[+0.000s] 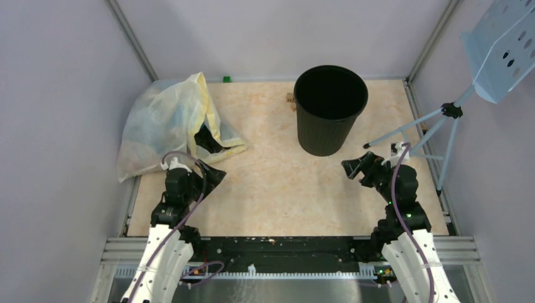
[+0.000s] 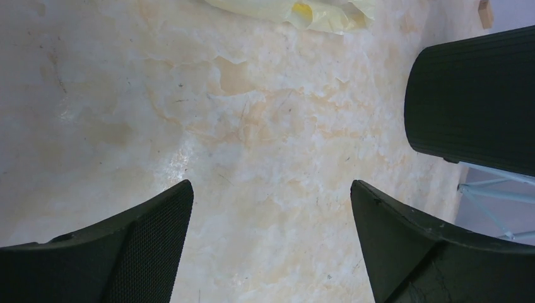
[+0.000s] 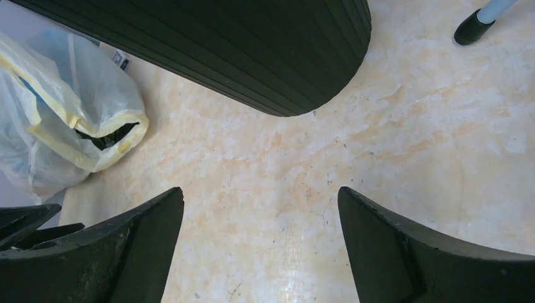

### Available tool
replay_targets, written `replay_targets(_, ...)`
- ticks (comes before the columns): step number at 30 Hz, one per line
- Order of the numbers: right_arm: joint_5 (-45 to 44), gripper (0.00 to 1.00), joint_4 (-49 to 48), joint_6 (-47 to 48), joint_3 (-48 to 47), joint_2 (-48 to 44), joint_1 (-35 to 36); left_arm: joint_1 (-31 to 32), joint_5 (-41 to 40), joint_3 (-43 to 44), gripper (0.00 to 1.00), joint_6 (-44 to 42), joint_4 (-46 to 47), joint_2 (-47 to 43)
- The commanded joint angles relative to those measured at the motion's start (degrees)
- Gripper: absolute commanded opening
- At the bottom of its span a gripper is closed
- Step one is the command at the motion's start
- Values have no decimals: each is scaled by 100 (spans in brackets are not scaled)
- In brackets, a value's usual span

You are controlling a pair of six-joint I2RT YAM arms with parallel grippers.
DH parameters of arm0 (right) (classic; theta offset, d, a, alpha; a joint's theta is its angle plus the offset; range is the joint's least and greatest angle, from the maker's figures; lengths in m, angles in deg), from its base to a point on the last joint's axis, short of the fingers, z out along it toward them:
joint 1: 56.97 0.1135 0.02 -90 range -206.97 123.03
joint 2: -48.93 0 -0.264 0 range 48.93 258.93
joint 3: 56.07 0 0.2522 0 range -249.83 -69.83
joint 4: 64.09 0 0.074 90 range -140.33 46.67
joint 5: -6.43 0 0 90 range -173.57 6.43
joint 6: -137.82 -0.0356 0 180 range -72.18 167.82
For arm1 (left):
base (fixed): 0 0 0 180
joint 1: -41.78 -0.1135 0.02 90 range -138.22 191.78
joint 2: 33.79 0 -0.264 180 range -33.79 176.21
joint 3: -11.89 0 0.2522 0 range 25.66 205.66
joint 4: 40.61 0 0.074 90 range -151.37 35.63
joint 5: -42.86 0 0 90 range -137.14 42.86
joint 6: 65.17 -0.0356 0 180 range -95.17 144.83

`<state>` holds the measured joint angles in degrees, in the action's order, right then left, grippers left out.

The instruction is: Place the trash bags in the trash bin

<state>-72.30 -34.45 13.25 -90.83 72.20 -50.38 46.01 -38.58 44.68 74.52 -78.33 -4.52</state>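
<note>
Peeking as a dark crumple from the mouth of the pale-yellow bag (image 1: pixel 154 123) at far left: black trash bag (image 1: pixel 207 140). Standing upright well to its right: trash bin (image 1: pixel 328 136). Hovering low over the table (image 1: pixel 271 183), spread wide and holding nothing: left gripper (image 1: pixel 211 172) beside the pale-yellow bag, right gripper (image 1: pixel 354 167) just before the bin.

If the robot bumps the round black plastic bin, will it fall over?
Probably fairly easily: the round black ribbed plastic bin stands upright, its base narrower than its rim. It looks empty, so likely light; it might slide on the smooth beige tabletop instead.
</note>
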Motion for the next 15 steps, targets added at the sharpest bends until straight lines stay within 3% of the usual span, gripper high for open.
replay_targets(1, 2, 91, -65, 56, -7, -20, -12, -10, 117, -17, 99, -152, 298, -36)
replay_targets(6, 169, 91, -123, -15, 67, 27, -10, -10, 143, 79, 99, -554, 455, 84)
replay_targets(15, 141, 90, -165, 35, 33, 72, -13, -10, 54, 1007, 95, -929, 102, 465)
